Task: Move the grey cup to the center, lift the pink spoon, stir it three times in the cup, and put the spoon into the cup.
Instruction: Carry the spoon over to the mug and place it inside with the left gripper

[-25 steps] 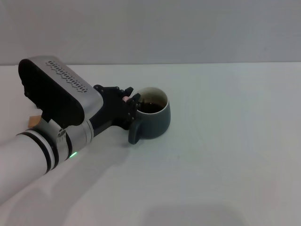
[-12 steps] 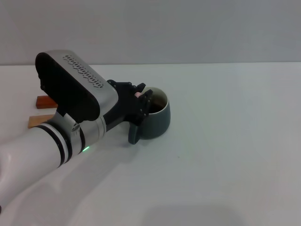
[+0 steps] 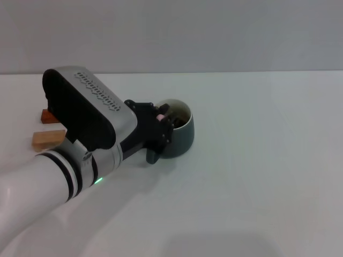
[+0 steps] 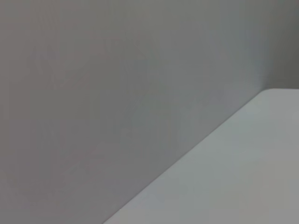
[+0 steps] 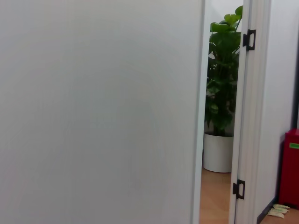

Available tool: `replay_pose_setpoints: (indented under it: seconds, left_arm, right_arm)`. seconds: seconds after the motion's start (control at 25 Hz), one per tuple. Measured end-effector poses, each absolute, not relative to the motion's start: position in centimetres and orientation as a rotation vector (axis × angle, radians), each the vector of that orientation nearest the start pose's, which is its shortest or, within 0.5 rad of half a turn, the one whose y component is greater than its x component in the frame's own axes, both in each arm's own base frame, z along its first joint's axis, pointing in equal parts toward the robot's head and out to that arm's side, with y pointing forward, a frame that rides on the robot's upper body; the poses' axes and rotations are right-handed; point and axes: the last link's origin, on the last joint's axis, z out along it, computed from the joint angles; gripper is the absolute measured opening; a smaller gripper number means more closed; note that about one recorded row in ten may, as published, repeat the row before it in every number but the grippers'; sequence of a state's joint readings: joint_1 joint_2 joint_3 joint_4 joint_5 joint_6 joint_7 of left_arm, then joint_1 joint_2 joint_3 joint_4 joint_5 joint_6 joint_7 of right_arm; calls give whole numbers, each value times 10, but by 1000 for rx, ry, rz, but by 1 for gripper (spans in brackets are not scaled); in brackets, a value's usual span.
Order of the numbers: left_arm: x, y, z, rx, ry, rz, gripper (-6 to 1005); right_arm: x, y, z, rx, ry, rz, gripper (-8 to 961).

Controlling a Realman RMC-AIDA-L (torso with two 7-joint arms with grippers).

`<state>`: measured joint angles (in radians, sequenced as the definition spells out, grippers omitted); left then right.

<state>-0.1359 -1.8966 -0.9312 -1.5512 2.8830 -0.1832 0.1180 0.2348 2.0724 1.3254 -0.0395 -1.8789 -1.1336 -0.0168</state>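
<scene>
Since a second ago the left gripper (image 3: 163, 122) has shifted slightly over the grey cup (image 3: 179, 134) at table centre, clamping the pink spoon (image 3: 160, 116) inside it; stirring looks underway.

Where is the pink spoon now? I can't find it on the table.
In the head view the pink spoon sits in the left gripper over the grey cup's left rim, left of centre.

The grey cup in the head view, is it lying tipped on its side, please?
No, the grey cup stands upright on the table, open mouth facing up.
</scene>
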Motion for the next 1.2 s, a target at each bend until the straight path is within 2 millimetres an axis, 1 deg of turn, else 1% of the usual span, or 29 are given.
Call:
replay_pose_setpoints:
  seconds: [0.32, 0.36, 0.6, 0.96, 1.2]
  left_arm:
    - [-170, 299, -53, -2271, -291, -264, 147]
    - [-174, 302, -49, -2254, -303, -251, 147]
    - [-177, 310, -44, -2231, -309, -241, 147]
    - [-170, 313, -50, -2254, -288, -224, 147]
    - [-157, 314, -55, -2237, -250, -245, 147]
  right_arm:
    - [489, 180, 85, -692, 836, 179, -2]
    - [489, 180, 85, -693, 836, 179, -2]
    - [489, 178, 85, -694, 837, 175, -2]
    - [489, 179, 85, -696, 836, 176, -1]
    - [489, 179, 85, -698, 836, 177, -1]
